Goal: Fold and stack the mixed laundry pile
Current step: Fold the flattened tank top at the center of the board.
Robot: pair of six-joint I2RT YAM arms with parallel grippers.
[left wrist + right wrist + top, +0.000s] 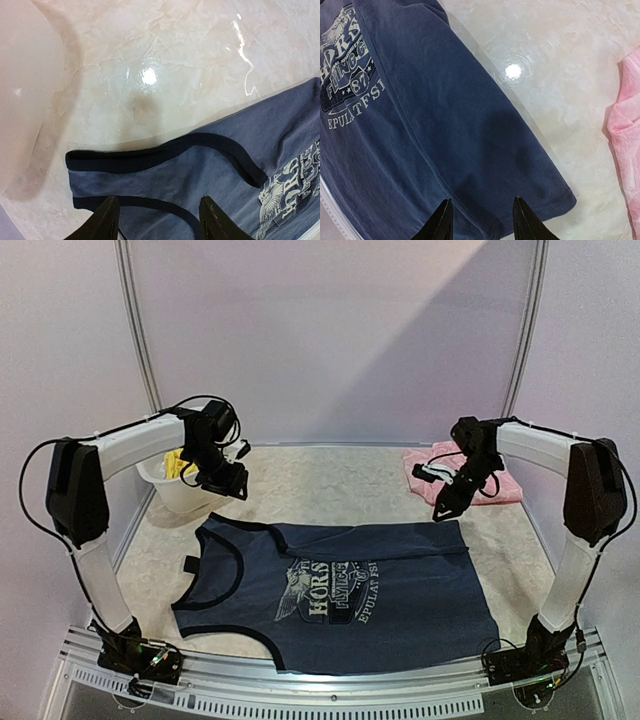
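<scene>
The navy sleeveless top [340, 590] lies on the table with its far side folded over onto its front, horse print and lettering facing up. My left gripper [232, 485] hangs open just above its far shoulder strap [165, 150], and nothing sits between the fingers [107, 215]. My right gripper [445, 505] is open over the top's far hem corner [555, 195], and it holds nothing. A pink ruffled piece [500, 485] lies at the back right, beside the right gripper [483, 200]. A yellow piece [178, 462] sits in the tub behind the left gripper [159, 199].
A white plastic tub [175, 495] stands at the back left, close to the left gripper, and its wall [25, 75] fills the left of that wrist view. Marbled tabletop [330, 485] shows between the two grippers. Curved frame poles rise at both back corners.
</scene>
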